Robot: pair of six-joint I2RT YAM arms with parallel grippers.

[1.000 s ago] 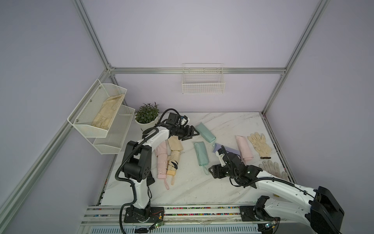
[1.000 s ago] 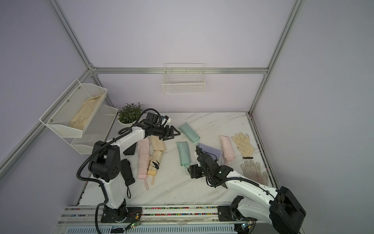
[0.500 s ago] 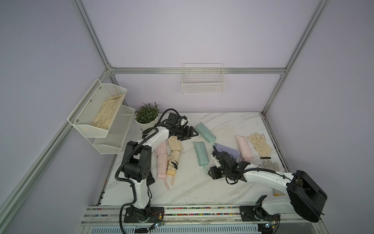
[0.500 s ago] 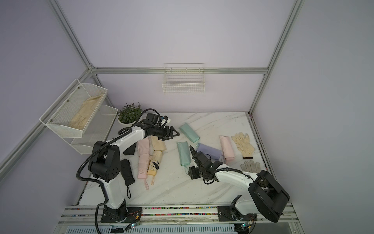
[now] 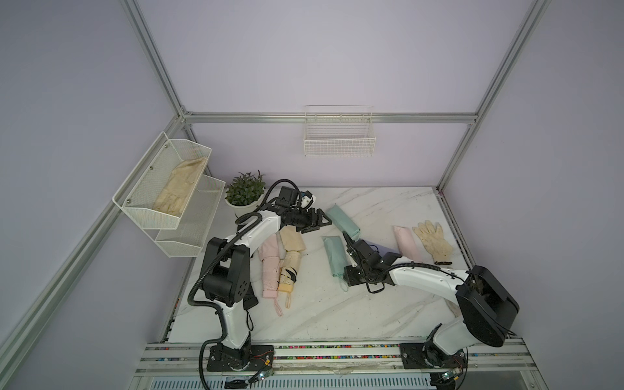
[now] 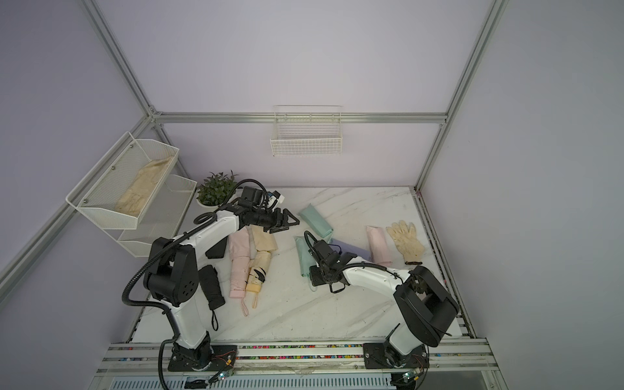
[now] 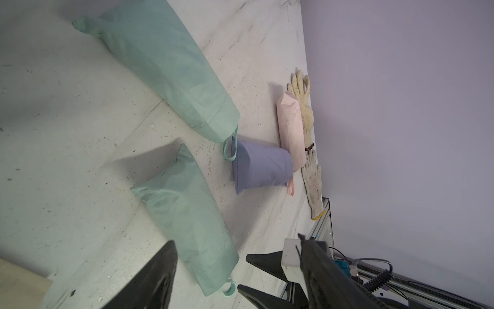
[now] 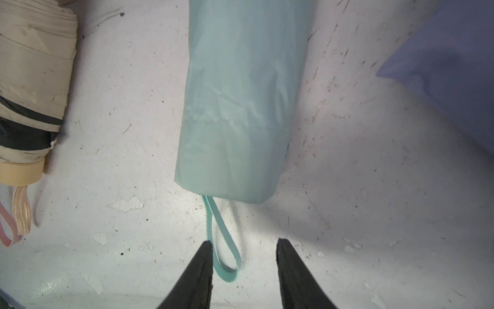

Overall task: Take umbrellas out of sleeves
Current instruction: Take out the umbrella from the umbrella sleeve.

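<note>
A mint green sleeve [image 5: 334,256] [image 8: 240,107] lies mid-table with an umbrella inside; its mint wrist loop [image 8: 224,256] sticks out of the near end. My right gripper [image 5: 347,277] [image 8: 243,250] is down at that end, open, with the loop lying between its jaws against one finger [image 8: 200,270]. My left gripper [image 5: 315,223] [image 7: 235,239] hovers open and empty over the table's back. Beyond it lie a second filled mint sleeve [image 6: 315,221], a lilac one [image 7: 262,166] and a pink one [image 5: 407,244]. Bare pink [image 5: 270,270], yellow [image 5: 289,270] and black [image 6: 211,287] umbrellas lie on the left.
Cream gloves [image 5: 432,241] lie by the table's right edge. A potted plant [image 5: 244,192] stands at the back left beside a two-tier wire shelf [image 5: 189,233] holding beige cloth. A wire basket [image 5: 339,138] hangs on the back wall. Flat yellow sleeve [image 5: 292,239] rests behind the bare umbrellas.
My right arm has swung left to the near end of the mint sleeve, and its jaws have narrowed around the wrist loop. The left arm has not moved.
</note>
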